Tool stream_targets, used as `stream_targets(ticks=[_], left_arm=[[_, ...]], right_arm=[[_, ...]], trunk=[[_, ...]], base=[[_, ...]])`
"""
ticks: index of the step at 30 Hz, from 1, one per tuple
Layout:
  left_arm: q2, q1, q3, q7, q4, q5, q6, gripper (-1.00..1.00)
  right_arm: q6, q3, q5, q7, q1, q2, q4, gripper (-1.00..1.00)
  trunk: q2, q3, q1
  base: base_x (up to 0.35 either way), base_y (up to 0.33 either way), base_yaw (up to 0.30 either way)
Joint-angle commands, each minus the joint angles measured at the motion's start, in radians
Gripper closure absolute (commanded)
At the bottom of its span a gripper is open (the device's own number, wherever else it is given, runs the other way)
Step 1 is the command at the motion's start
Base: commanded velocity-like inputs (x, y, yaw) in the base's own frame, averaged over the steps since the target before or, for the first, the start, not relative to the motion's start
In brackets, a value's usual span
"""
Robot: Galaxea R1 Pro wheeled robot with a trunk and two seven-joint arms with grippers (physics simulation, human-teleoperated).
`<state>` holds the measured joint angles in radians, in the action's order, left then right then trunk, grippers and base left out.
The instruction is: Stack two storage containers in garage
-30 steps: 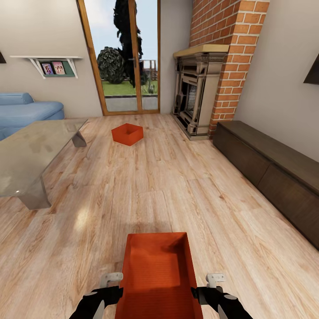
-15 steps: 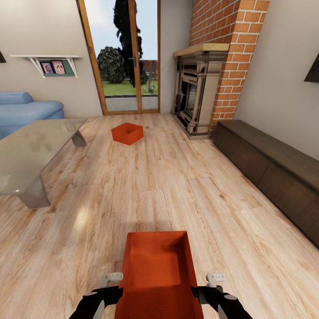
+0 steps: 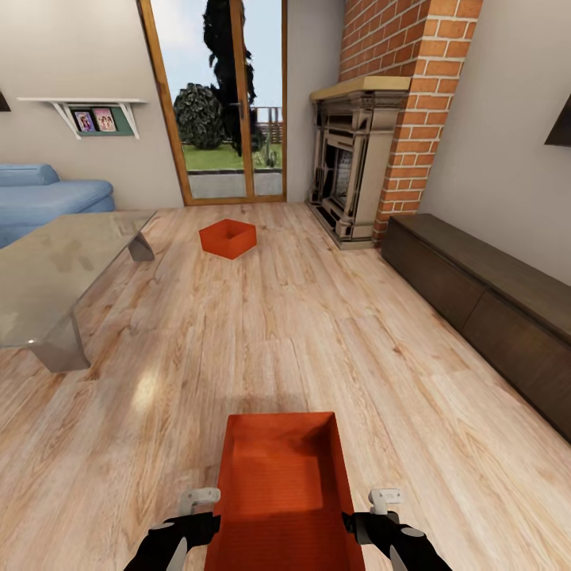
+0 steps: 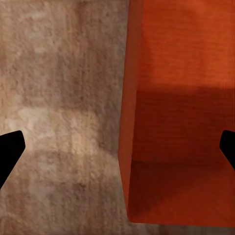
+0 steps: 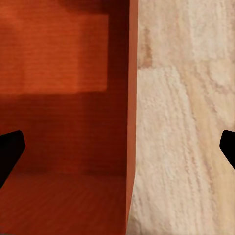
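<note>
Over container [image 3: 281,492] walls: both jaws wide, astride.

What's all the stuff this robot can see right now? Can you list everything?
storage containers: two, orange-red; one between the hands, one far off on the floor.
floor: one, light wood planks.
glass table: one, clear, left.
sofa: one, blue, far left.
shelf with photos: one, white, left wall.
glass doors: wood-framed, far wall.
fireplace: one, red brick chimney, right of the doors.
low cabinet: one, dark brown, right wall.
left hand: black, open astride the near container's left wall.
right hand: black, open astride its right wall.
</note>
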<state>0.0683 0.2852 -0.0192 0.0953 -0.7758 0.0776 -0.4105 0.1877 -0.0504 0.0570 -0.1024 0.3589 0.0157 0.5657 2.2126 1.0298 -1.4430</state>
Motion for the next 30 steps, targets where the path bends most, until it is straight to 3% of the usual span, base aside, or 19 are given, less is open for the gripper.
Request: stream_targets(ticks=[1,6,12,30], left_arm=[[0.001,0.000,-0.002,0.004,-0.001,0.008,-0.005,-1.00],[0.001,0.000,-0.002,0.004,0.000,0.008,-0.006,-1.00],[0.001,0.000,-0.002,0.004,0.000,0.008,-0.007,-1.00],[-0.001,0.005,-0.001,0.004,0.003,0.007,-0.008,-1.00]], right_arm=[[0.006,-0.002,0.006,0.000,0.000,0.000,0.002,-1.00],[0.006,-0.002,0.006,0.001,0.000,0.000,0.002,-1.00],[0.007,-0.002,0.007,0.002,0.000,0.000,0.002,-1.00],[0.006,-0.002,0.006,0.003,0.000,0.000,-0.015,-1.00]], trunk=[[0.000,0.001,0.000],[0.000,0.001,0.000],[0.042,0.020,-0.023],[0.049,0.023,-0.027]], base=[[0.000,0.000,0.000],[0.000,0.000,0.000],[0.000,0.000,0.000],[0.000,0.000,0.000]])
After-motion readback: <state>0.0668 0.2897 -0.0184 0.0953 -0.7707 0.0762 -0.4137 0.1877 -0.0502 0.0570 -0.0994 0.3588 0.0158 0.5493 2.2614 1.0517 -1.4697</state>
